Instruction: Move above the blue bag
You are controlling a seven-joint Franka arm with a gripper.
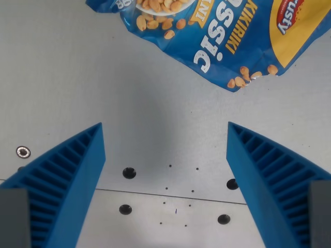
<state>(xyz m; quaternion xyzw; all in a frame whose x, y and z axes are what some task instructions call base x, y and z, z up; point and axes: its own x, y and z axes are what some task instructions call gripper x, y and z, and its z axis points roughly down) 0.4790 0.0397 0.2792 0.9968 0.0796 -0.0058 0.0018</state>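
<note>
A blue snack bag (pixel 222 36) printed with peanuts and yellow lettering lies flat on the grey table at the top of the wrist view, from the middle to the right edge. Its lower corner reaches to about a third of the way down. My gripper (pixel 165 155) is open and empty, its two blue ribbed fingers (pixel 67 181) spread wide at the bottom left and bottom right. The bag sits beyond the fingertips, apart from them, and offset toward the wrist view's right.
The grey table surface (pixel 77 67) fills the view. Several small dark screw holes (pixel 129 173) and a seam line lie between the fingers. A small metal ring (pixel 23 152) is at the left edge.
</note>
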